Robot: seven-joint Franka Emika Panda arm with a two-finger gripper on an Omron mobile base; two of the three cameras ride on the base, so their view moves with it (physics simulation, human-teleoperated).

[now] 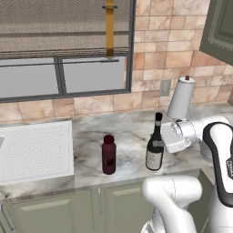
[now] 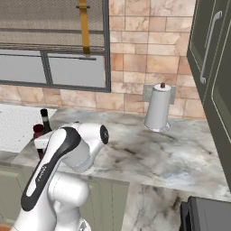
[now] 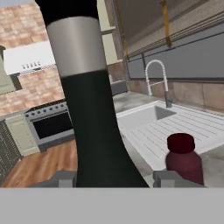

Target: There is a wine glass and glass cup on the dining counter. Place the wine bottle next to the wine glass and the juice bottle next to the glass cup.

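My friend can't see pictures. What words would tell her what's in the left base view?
A white robot arm's gripper has its jaws around a slim, nearly black wine bottle with a pale label, standing upright on a marble kitchen worktop. A stout dark red juice bottle stands apart to its left, and a white paper towel roll stands behind.

wine bottle [image 3: 89,109] top and base cropped in hand view, juice bottle [image 2: 38,131] mostly behind arm in right base view
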